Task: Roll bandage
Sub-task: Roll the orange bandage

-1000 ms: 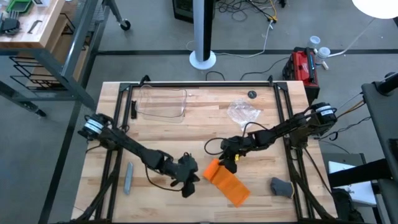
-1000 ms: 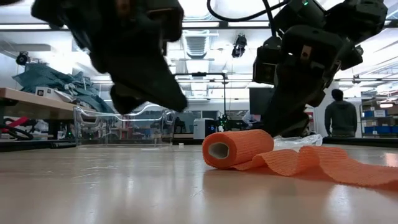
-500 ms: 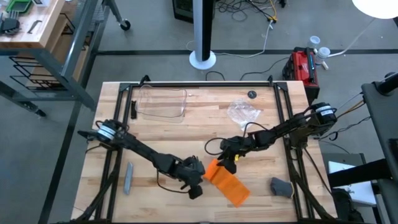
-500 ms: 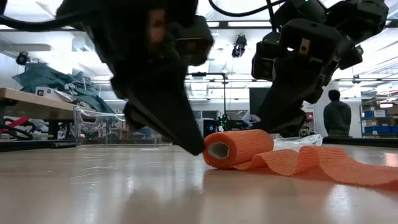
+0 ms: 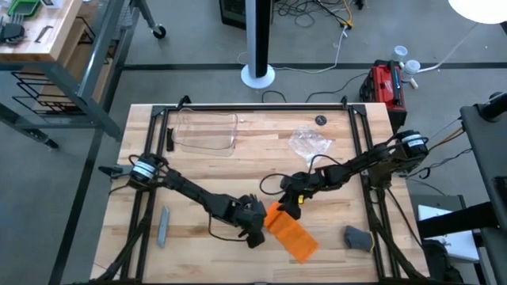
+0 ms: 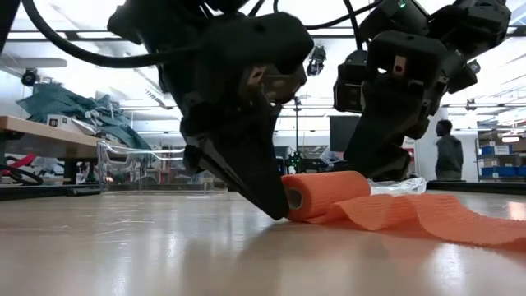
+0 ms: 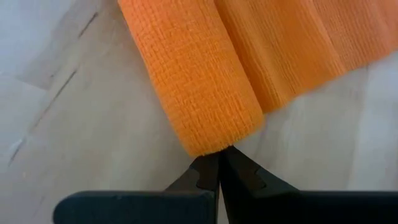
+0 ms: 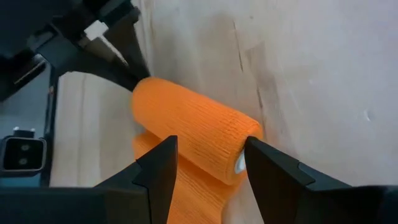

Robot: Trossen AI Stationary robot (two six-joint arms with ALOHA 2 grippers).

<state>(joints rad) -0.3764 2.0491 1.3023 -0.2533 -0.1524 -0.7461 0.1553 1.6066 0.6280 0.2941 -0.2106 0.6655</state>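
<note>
A: Moved: left gripper (image 5: 255,224) slid right, fingers together, tips now touching the bandage (image 5: 286,230) roll's end.
B: Right gripper (image 5: 294,201)?
A: Unchanged, fingers apart, straddling the roll's far end, table (image 5: 198,182) centre.

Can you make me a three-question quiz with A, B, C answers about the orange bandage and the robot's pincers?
1. Where is the left pincer?
A. at the end of the bandage roll
B. inside the clear tray
C. over the grey bar

2. What colour is the bandage?
A. blue
B. orange
C. white

3. How are the right pincer's fingers?
A. shut tight
B. open on either side of the roll
C. holding plastic wrap

Answers: 1 A, the left wrist view shows its shut tips at the roll's end. 2 B, it is bright orange in every view. 3 B, the right wrist view shows a finger on each side.
</note>
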